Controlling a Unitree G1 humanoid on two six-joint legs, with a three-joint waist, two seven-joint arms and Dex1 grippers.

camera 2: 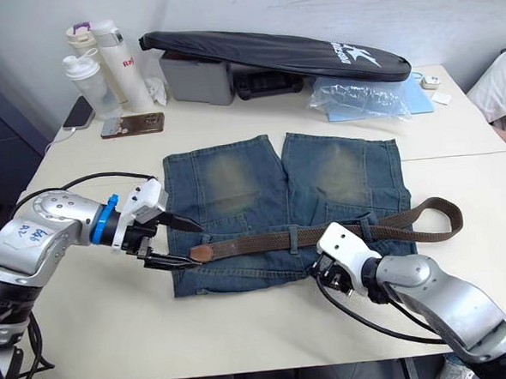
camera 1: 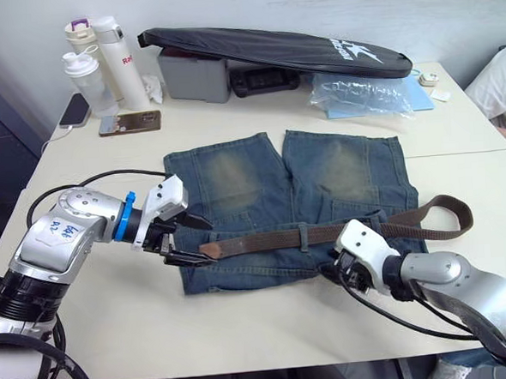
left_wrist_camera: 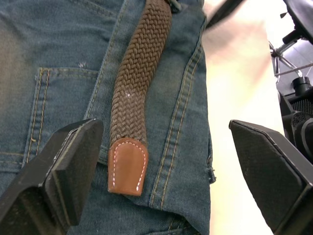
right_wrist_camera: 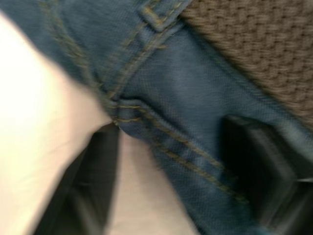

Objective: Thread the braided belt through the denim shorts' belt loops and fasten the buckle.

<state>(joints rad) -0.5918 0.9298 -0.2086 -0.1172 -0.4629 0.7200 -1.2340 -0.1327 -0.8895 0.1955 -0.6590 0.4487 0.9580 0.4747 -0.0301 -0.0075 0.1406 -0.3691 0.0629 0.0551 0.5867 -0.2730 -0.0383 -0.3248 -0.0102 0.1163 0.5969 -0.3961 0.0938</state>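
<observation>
Left eye view: you are looking at the denim shorts (camera 1: 288, 206) lying flat on the tabletop (camera 1: 244, 327), waistband toward you. At the left, the left end effector (camera 1: 180, 239) is hovering with its fingers spread wide, straddling the tan tip of the braided belt (camera 1: 265, 239) without gripping it. The left wrist view is confirming this: the leather tip is lying free on the denim between the two pads. Moving right, the belt is running along the waistband and passing under the belt loops (camera 1: 302, 235) near the middle. Further right, the right end effector (camera 1: 344, 274) is sitting at the waistband edge, its fingers parted with the denim hem between them; you cannot tell whether they are pinching it. Beyond it, the belt is looping back across the tabletop. Judge the threading as partly complete; the buckle is not identifiable, and fastening is remaining.
</observation>
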